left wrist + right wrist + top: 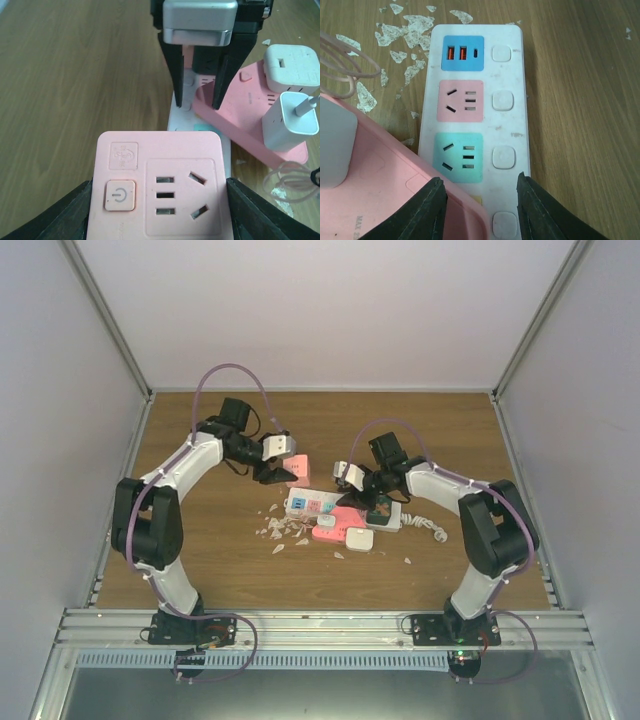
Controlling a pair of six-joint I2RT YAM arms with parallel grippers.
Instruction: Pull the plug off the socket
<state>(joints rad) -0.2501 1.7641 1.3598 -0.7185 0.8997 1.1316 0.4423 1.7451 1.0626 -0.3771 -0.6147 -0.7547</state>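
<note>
The left end effector (pixel 159 216) is clamped on a pink single-outlet adapter (pixel 160 175), one finger on each side. In the top view the adapter sits near the 11 o'clock end of the white power strip (pixel 512 130). The right end effector (pixel 480 182) hangs open over that strip's yellow face, gripping nothing. The strip lies mid-table (pixel 60 100). A pink power strip (pixel 380 200) with two white chargers (pixel 291 120) overlaps its 6 o'clock edge.

Power symbol on button (pixel 119 195) of pink socket cube (pixel 160 150), "MAX" on pink power strip (pixel 385 190) side
</note>
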